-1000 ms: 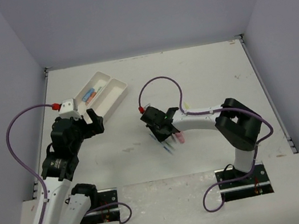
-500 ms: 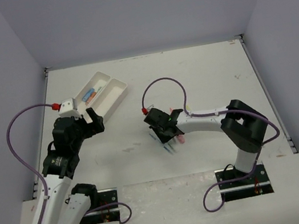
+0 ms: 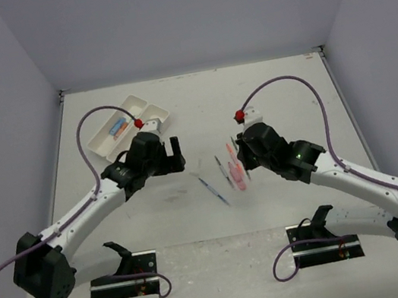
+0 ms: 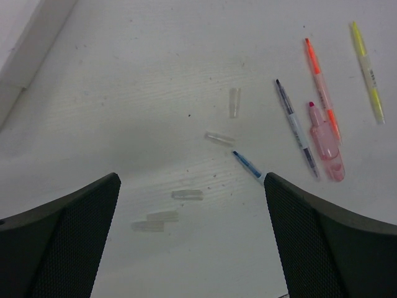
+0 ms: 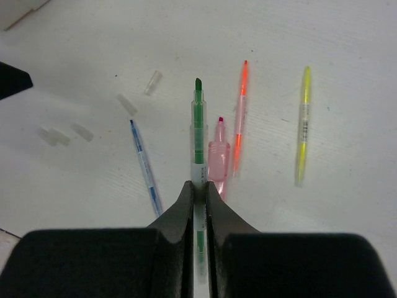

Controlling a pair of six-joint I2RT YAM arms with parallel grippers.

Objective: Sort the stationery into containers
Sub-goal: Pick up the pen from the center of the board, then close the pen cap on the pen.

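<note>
The white trays (image 3: pixel 102 141) sit far left beside your wide-apart left tool (image 4: pixel 191 205), so with the right tool (image 5: pixel 198 186) clamped on the green pen (image 5: pixel 198 124) mid-way across the surface (image 3: pixel 290 94), lift straight up, then swing left, high over the clear caps (image 5: pixel 127 103) and blue pen (image 5: pixel 144 164), leaving the pink marker (image 5: pixel 218 154), orange pen (image 5: pixel 240 112) and yellow pen (image 5: pixel 303 124) undisturbed.

white table (image 3: pixel 288 87), grey walls (image 3: pixel 175 14), clear caps (image 4: pixel 187 194) scattered

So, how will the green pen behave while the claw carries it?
Probably stiff: the green pen looks straight though it juts far past the right claw. It looks thin, so likely light. The barrel seems smooth and is pinched along a short stretch, so it might swivel or slip.
</note>
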